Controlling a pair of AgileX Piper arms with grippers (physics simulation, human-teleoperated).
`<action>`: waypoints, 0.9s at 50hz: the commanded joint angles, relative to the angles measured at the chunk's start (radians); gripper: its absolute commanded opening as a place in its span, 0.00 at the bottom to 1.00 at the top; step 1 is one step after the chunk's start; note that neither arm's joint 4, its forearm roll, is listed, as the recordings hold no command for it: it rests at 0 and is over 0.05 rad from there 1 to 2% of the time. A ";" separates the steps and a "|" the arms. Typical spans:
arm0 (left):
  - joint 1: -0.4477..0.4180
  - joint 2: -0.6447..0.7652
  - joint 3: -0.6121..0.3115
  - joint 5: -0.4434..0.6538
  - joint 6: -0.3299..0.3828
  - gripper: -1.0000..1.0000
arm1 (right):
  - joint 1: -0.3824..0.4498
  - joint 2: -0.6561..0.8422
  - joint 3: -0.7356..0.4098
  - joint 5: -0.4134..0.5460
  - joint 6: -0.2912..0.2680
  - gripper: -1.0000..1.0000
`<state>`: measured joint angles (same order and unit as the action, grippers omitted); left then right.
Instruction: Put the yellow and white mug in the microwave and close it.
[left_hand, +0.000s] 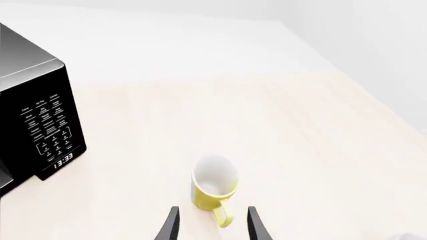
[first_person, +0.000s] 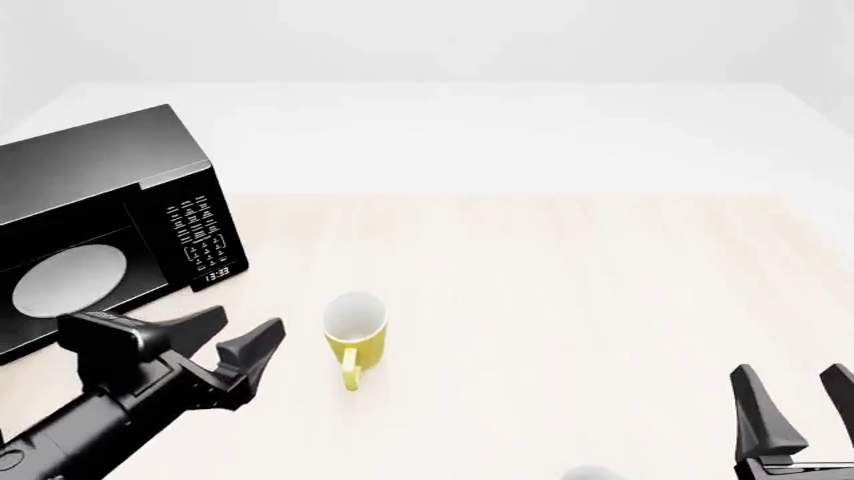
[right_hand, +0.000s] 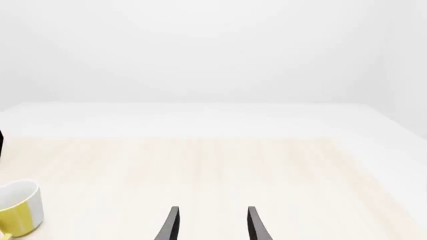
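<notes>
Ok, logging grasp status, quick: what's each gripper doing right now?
Left gripper: open, holding nothing; the mug sits just ahead of it, untouched.
Right gripper: open, holding nothing.

mugs: 1, yellow and white mug (first_person: 355, 333) | microwaves: 1, microwave (first_person: 100, 215) | claws: 2, left claw (first_person: 240, 340), right claw (first_person: 797, 402)

Pale wood-grain table (first_person: 574, 300) filling the foreground, faint lengthwise grain lines, white floor band beyond its far edge, plain white wall behind, white wall also at the right side, even diffuse light, soft weak shadows only
</notes>
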<state>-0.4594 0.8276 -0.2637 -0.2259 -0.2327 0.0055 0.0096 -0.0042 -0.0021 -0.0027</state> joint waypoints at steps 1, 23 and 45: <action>-0.044 0.158 -0.016 -0.090 -0.054 1.00 | 0.000 0.000 0.000 0.000 0.000 1.00; -0.037 0.424 -0.012 -0.249 -0.132 1.00 | 0.000 0.000 0.000 0.000 0.000 1.00; -0.060 0.588 -0.028 -0.350 -0.171 1.00 | 0.000 0.000 0.000 0.000 0.000 1.00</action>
<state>-0.5111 1.3477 -0.2822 -0.5371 -0.3894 0.0055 0.0096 -0.0042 -0.0021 -0.0027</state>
